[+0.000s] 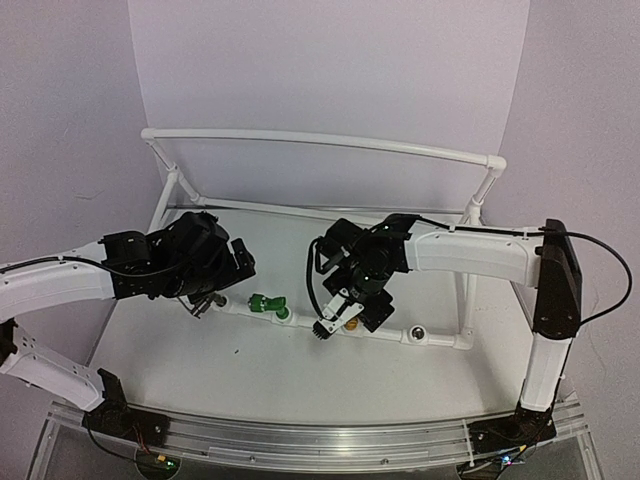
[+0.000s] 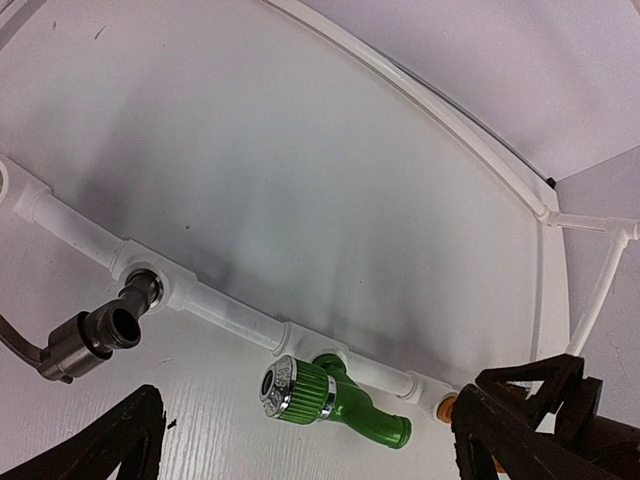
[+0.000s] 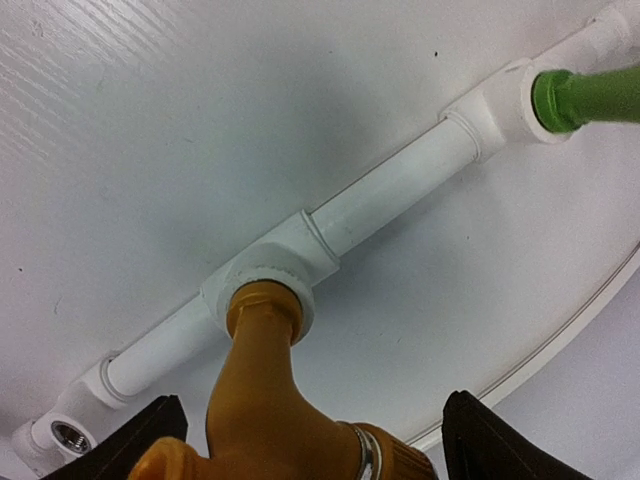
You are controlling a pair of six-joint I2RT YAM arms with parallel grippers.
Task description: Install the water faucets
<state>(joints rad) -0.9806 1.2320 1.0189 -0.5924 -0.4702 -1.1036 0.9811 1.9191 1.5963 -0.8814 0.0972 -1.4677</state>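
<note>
The brass-gold faucet point(image 3: 265, 390) sits with its stem in a socket of the white pipe point(image 3: 390, 185). My right gripper point(image 3: 315, 445) is open around it, with a small gap at the right finger; it also shows in the top view point(image 1: 340, 318). The green faucet point(image 2: 325, 397) sits in the middle socket, also seen from above point(image 1: 268, 305). The dark grey faucet point(image 2: 95, 338) sits in the left socket. My left gripper point(image 2: 305, 458) is open and empty, just to the left of the green faucet, and hovers over the pipe's left end point(image 1: 225, 280).
One pipe socket point(image 1: 418, 335) at the right end is empty, also seen in the right wrist view point(image 3: 68, 435). The tall white pipe frame point(image 1: 320, 140) rings the back and sides. An aluminium rail point(image 1: 320, 440) runs along the near edge.
</note>
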